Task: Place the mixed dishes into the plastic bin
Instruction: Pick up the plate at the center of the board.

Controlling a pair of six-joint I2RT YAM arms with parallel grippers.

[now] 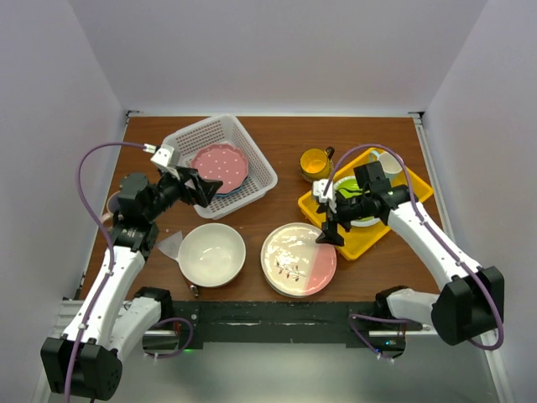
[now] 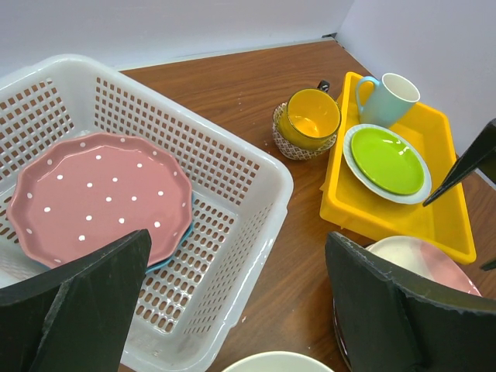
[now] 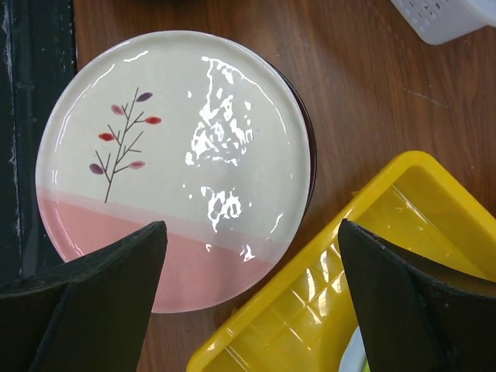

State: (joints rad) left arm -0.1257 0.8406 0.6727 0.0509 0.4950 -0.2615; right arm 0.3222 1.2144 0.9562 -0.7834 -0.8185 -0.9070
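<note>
The white plastic bin (image 1: 259, 161) stands at the back left and holds the pink dotted plate (image 1: 220, 165) on top of the blue plate (image 2: 167, 259). My left gripper (image 1: 205, 191) is open and empty, over the bin's near corner (image 2: 256, 167). The large cream bowl (image 1: 211, 253) sits in front of it. The cream-pink plate (image 1: 298, 258) lies on the dark red-rimmed bowl (image 3: 311, 167). My right gripper (image 1: 327, 221) is open and empty, above the plate's right edge (image 3: 170, 155) and the tray edge. The yellow mug (image 1: 315, 163) stands mid-table. The pinkish mug (image 1: 112, 201) is mostly hidden behind my left arm.
The flat yellow tray (image 1: 375, 236) at the right holds the lime-green plate (image 1: 357, 204) and the light-blue cup (image 1: 383, 161). A pale translucent piece (image 1: 171, 243) lies left of the cream bowl. Walls close the table on three sides.
</note>
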